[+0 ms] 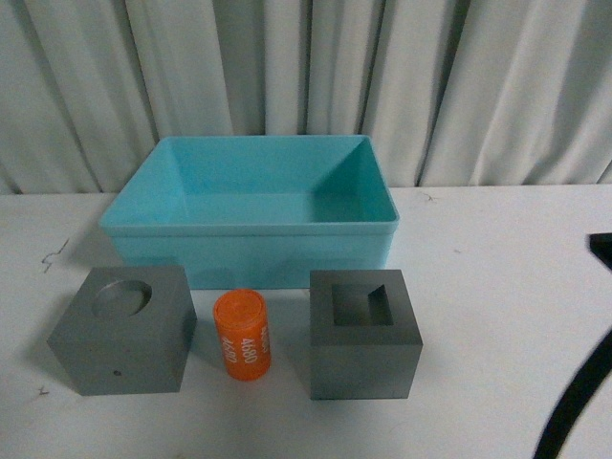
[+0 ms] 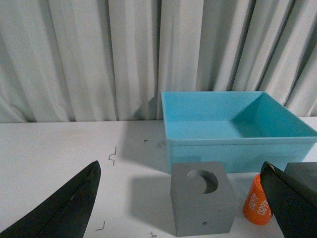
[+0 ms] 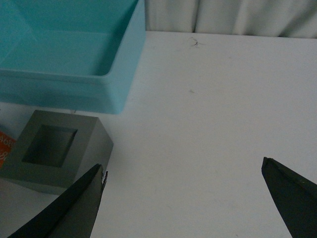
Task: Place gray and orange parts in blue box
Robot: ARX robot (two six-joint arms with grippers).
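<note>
The blue box [image 1: 251, 244] stands empty at the middle back of the white table. In front of it, left to right, sit a gray cube with a round recess [image 1: 124, 330], an orange cylinder printed "4680" [image 1: 242, 335], and a gray cube with a rectangular recess [image 1: 364, 333]. My left gripper [image 2: 181, 171] is open and empty, its jaws wide to either side of the round-recess cube [image 2: 203, 203], short of it. My right gripper [image 3: 183, 168] is open and empty over bare table beside the rectangular-recess cube [image 3: 54, 156]. Neither gripper's jaws show in the front view.
A grey pleated curtain [image 1: 306, 76] hangs behind the table. A dark part of my right arm [image 1: 579, 392] crosses the front view's lower right corner. Small dark marks [image 2: 113, 156] dot the white table top [image 1: 497, 287].
</note>
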